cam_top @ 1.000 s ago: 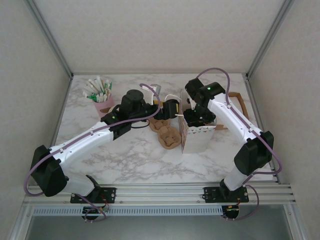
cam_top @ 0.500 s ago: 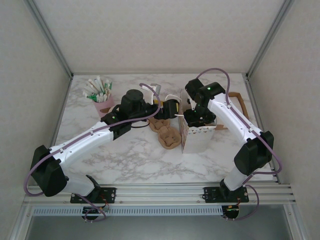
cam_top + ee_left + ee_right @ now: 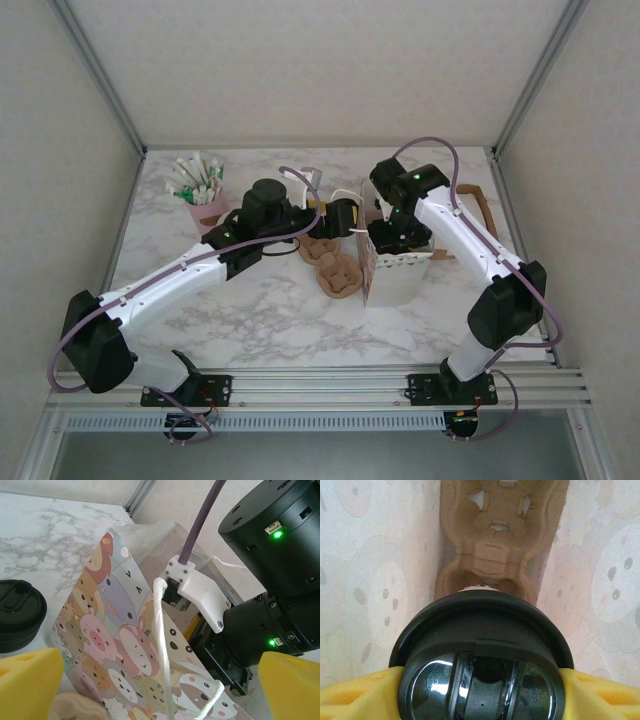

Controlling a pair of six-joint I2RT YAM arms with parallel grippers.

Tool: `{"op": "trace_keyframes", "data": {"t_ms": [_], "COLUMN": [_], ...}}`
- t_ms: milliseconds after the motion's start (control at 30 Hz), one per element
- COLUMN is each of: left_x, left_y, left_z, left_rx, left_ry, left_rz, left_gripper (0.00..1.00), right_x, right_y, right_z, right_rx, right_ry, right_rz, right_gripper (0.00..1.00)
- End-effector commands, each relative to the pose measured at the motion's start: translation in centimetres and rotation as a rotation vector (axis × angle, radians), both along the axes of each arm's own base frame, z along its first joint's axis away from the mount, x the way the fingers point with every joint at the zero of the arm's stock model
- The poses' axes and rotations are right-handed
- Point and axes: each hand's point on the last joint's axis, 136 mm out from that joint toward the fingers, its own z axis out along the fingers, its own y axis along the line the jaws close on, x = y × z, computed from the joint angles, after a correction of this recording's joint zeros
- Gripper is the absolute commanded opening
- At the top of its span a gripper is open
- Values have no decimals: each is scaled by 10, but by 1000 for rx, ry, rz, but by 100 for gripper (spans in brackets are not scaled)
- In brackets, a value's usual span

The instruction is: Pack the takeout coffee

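Holds the probably light, crushable white paper cup with round black plastic lid [image 3: 482,630] at its stiffer rim in part-closed right gripper [image 3: 480,695]; left gripper [image 3: 159,682] wide open, empty.

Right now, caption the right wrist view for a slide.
Lidded coffee cup held above a cardboard carrier inside the cartoon bag.

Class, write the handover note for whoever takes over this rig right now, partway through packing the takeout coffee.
Left gripper: open, empty, beside the paper bag.
Right gripper: closed on the coffee cup, inside the bag.
A cardboard carrier lies on the bag's floor beneath the cup.
Done: cup is in the bag.
Left: probably seat it in the carrier, let go, pull out.
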Motion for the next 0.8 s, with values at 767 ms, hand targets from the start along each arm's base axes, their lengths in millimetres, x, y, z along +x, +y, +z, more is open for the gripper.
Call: {"op": "trace_keyframes", "data": {"t_ms": [767], "left_x": [-2], "left_y": [0], "left_z": [10], "left_rx": [-26], "left_ry": [-27], "left_rz": [5], "left_gripper": [100], "right_x": [-6], "right_y": [-3], "right_z": [-28], "right_rx": [-36], "right_ry": [100], "right_rz": [-12], "right_gripper": [76]}}
